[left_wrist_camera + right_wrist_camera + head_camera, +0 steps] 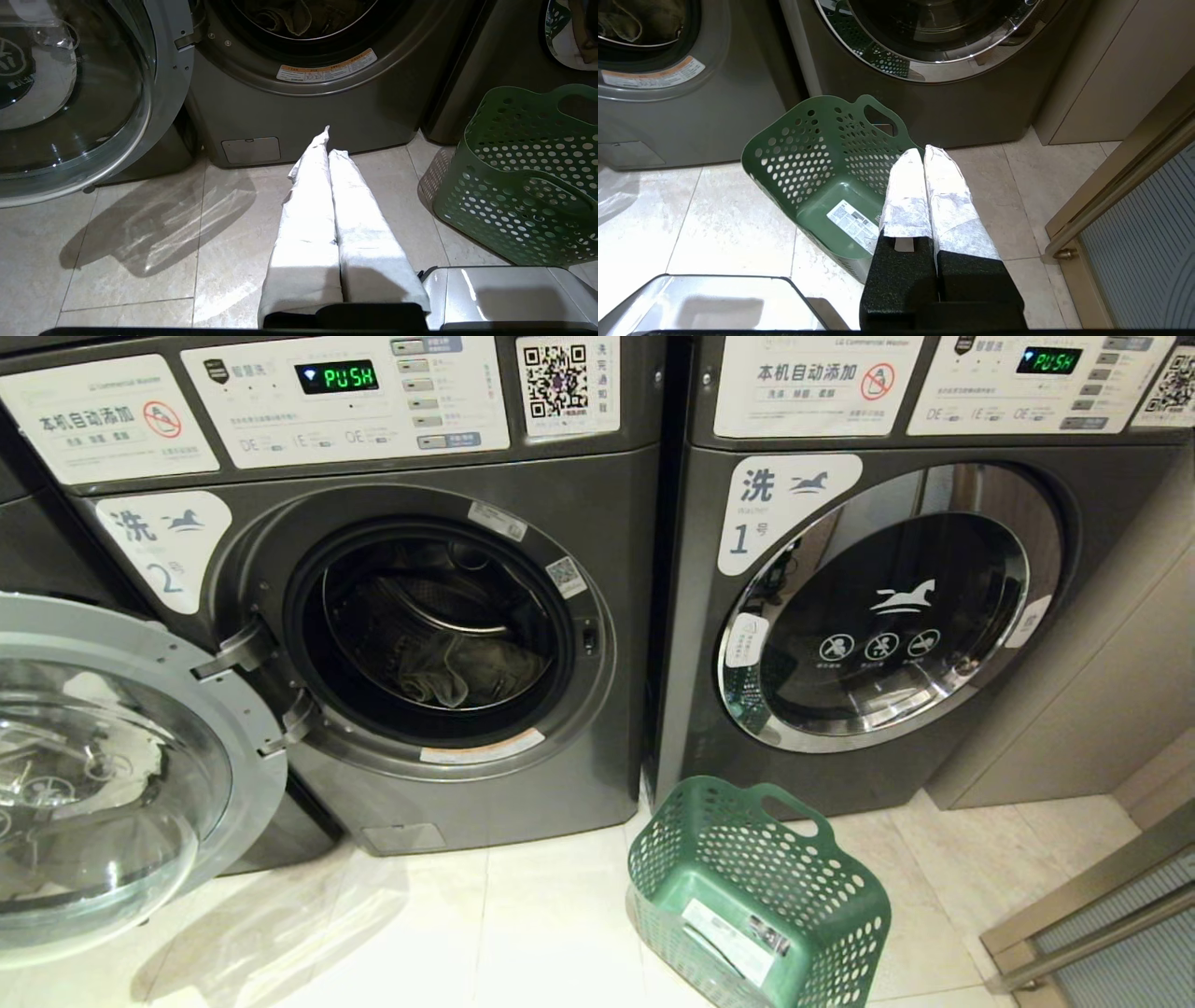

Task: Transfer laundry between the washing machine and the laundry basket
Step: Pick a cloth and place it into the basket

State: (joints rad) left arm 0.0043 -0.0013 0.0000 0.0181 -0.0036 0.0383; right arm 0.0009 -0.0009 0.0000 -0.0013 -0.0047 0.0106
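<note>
Washing machine [560, 728] no. 2 stands w/ its door [112, 765] swung wide open to the left. Laundry [457, 672], dark olive-grey, lies bunched at the bottom of the drum. Laundry basket [831, 896], green & perforated, sits on the floor tiles in front of machine no. 1 [896, 616], nothing in it but a label. Left claw [329, 140] pressed together, low over the floor before the open machine. Right claw [922, 156] pressed together too, beside the basket.
</note>
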